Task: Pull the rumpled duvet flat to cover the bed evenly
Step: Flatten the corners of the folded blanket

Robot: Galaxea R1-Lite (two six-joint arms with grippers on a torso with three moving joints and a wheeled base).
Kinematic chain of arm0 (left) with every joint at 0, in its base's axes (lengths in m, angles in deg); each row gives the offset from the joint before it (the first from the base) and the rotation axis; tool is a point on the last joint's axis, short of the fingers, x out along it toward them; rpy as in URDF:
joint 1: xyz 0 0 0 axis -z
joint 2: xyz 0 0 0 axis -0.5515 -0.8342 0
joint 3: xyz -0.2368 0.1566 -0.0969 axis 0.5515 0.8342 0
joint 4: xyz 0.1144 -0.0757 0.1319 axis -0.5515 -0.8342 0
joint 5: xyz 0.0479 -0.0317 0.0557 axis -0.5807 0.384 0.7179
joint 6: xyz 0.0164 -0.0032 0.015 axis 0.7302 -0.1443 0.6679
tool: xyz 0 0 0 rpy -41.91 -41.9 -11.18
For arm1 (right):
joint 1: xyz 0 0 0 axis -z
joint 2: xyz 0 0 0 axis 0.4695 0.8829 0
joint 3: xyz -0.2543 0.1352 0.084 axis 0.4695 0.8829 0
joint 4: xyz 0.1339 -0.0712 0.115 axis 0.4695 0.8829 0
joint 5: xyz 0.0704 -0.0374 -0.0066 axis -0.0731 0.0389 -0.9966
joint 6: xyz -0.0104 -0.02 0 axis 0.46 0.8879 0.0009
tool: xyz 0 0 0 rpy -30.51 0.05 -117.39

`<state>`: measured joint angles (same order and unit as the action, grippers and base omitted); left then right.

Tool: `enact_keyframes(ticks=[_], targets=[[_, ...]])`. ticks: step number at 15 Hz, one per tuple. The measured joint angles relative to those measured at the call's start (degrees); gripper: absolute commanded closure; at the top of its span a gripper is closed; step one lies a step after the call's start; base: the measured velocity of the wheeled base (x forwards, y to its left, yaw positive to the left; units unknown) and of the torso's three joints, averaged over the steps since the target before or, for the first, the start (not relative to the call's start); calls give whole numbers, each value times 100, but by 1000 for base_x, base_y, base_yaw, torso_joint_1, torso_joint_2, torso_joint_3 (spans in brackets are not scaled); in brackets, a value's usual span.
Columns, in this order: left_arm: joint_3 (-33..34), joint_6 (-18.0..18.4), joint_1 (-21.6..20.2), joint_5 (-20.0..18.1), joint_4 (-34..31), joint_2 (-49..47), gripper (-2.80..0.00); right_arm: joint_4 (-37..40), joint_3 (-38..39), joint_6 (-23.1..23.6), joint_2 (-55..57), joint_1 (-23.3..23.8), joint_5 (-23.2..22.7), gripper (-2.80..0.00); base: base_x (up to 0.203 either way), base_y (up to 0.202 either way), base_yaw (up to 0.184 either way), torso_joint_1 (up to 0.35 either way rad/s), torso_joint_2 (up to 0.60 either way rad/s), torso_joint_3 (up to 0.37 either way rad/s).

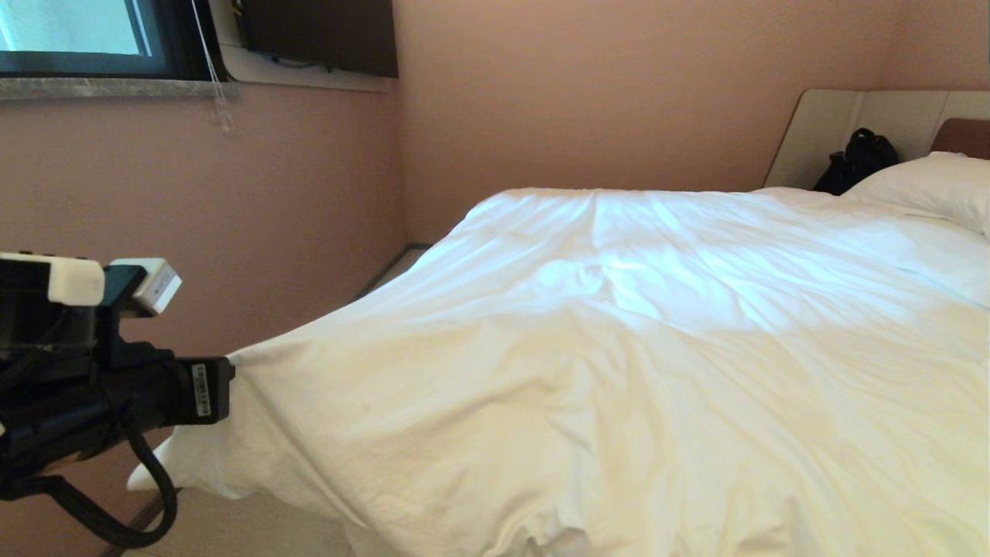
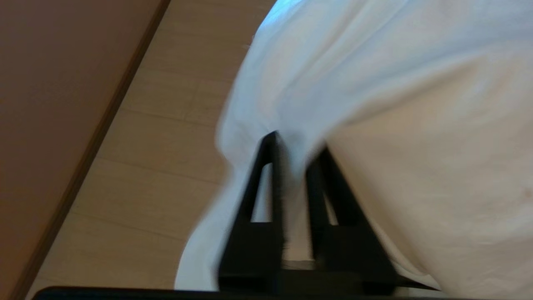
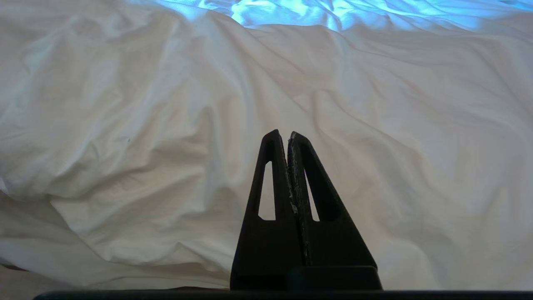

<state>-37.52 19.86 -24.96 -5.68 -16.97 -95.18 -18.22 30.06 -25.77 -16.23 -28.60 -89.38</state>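
Looking at the duvet [image 1: 619, 348], you've got it spread over most of the bed [image 1: 959, 135], creased but close to flat, with its near-left corner pulled out past the mattress edge and hanging toward the floor [image 2: 137, 166]. That corner sits right at the tip of the left pincer [image 2: 293, 143]. In the left wrist view the two fingers stand a little apart with white cloth lying in the gap between them, so I'd call it a loose pinch at best; whether the cloth is actually gripped or slipping free, you can't tell from here.

If you're letting go, I'd open fully before backing off, otherwise the fold will likely drag with you and undo the pull. If you mean to tug more, close down first and pull along the line of the edge, not upward.

Room-wise: beyond the left pincer there's bare floor, then the pink wall [image 1: 193, 201] with its skirting, so you have some space on that side, though the wall closes it off. The overhang beside the pincer looks longer than anywhere else along the near edge, so the cover probably needs evening out.

The right pincer [image 3: 288, 135] is fully closed on nothing, hovering above the duvet's near wrinkles. A pillow [image 1: 928, 189] and a black bag [image 1: 858, 158] sit well off at the head end.
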Motion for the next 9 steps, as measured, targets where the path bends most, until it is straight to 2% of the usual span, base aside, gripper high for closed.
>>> enact_keyframes(ticks=[6,7,9], targets=[[-127,22,-22,-49,18,-76,-280,0,0,1,0,0,0,0,0,0,0,0,0,0],[-168,19,-8,-119,10,-23,-280,0,0,1,0,0,0,0,0,0,0,0,0,0],[-292,-19,136,-605,-55,136,-280,2,0,1,0,0,2,0,0,0,0,0,0,0]])
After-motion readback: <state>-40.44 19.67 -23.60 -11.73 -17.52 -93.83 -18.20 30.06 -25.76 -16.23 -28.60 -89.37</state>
